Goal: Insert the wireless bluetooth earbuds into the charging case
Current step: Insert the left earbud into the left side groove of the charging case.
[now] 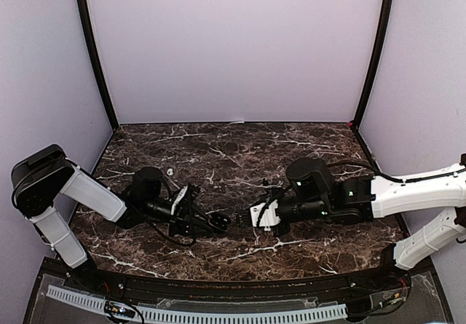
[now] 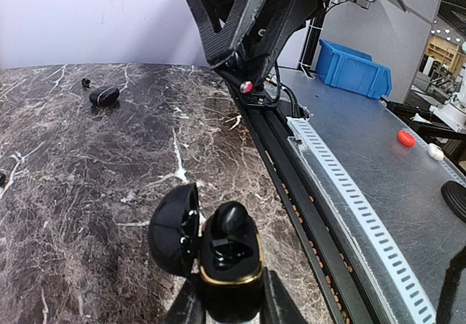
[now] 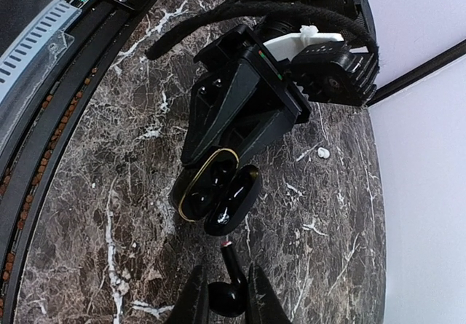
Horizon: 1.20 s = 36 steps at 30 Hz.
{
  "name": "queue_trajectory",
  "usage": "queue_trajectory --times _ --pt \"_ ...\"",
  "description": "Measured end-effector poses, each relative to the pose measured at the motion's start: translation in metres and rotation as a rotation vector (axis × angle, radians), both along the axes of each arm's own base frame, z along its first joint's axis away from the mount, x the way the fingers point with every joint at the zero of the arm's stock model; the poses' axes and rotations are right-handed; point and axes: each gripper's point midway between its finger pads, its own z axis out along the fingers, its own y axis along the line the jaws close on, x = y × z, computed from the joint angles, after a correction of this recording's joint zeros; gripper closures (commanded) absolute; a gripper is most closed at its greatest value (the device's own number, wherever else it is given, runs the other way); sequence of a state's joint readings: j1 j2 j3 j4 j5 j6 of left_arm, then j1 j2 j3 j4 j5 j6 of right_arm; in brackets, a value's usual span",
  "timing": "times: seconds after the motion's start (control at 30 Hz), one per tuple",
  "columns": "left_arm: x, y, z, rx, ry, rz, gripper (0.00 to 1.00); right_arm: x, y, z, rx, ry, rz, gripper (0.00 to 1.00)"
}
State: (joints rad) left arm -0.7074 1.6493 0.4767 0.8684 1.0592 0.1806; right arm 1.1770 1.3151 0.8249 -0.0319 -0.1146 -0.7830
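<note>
Between the two arms, the black earbud (image 3: 222, 300) sits pinched in the right gripper (image 3: 227, 286), just short of the open charging case (image 3: 211, 189) clamped by the left gripper (image 2: 231, 306), so I would line its stem with a free well, ease it straight in, and release only once seated.

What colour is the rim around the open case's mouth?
The rim is gold, on a glossy black case; it shows best in the left wrist view.

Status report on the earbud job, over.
Left gripper shut on open case. Right gripper shut on black earbud, just short of case. Nothing between earbud and case.
</note>
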Motion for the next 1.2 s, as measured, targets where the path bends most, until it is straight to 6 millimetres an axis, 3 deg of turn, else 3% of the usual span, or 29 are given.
queue_trajectory --times 0.57,0.8,1.2 --pt "-0.008 -0.005 -0.004 0.014 -0.022 -0.041 1.0 -0.016 0.019 -0.02 -0.098 -0.064 0.079 1.0" --pt "-0.007 -0.009 -0.005 0.023 -0.018 -0.049 1.0 -0.013 0.032 -0.022 -0.142 -0.107 0.082 1.0" --pt "-0.012 -0.01 -0.014 0.053 -0.035 -0.055 1.0 -0.006 0.032 -0.04 -0.248 -0.15 0.052 1.0"
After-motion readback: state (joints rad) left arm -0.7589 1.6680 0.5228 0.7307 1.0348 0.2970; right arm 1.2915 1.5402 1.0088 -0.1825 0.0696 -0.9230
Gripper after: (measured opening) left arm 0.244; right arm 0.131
